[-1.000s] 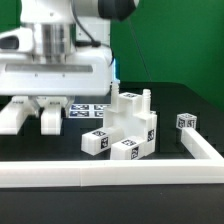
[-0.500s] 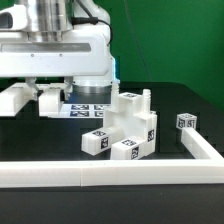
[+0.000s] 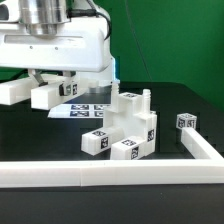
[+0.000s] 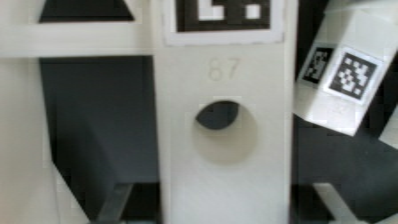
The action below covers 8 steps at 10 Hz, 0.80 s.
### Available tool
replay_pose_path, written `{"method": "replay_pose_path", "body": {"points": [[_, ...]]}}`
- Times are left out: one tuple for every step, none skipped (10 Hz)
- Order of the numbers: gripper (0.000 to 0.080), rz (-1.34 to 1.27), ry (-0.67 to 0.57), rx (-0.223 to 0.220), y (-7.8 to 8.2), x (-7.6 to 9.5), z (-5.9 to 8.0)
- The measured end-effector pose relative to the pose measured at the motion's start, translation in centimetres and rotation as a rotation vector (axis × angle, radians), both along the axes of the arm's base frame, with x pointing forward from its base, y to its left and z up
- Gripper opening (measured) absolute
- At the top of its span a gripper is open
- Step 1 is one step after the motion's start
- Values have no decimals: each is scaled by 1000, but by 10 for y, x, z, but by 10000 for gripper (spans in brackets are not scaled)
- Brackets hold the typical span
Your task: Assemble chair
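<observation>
A green backdrop [image 3: 170, 35] rises behind my black work table [image 3: 170, 100], bordered by a white rail [image 3: 60, 176], the marker board [image 3: 92, 108] lying flat under even light

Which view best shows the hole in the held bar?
Wrist view: the bar fills the frame, its round hole face-on below a tag. Exterior view shows the bar small and side-on, no hole visible.

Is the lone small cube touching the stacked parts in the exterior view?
No, the small cube sits apart from the stacked parts, with bare black table between them.
</observation>
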<state>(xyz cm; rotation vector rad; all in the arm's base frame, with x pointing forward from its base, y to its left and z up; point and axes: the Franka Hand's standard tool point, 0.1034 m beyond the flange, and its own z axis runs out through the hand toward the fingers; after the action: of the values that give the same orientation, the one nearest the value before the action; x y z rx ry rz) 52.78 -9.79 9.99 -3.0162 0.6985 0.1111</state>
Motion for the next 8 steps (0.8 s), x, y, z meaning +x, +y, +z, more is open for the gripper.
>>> {"method": "replay_pose_path", "body": {"points": [[291,-73,4,-2,1,0,-1],[291,-163,11,-6,2,0,-2],[291,-258,16,-5,3,0,-3],[291,-296,19,-6,5,0,-2],[291,-298,25,4,9,0,5],[291,-295,24,15,12,0,15],[291,-293,27,27,18,3,25],[291,-289,21,36,26,8,36]]}}
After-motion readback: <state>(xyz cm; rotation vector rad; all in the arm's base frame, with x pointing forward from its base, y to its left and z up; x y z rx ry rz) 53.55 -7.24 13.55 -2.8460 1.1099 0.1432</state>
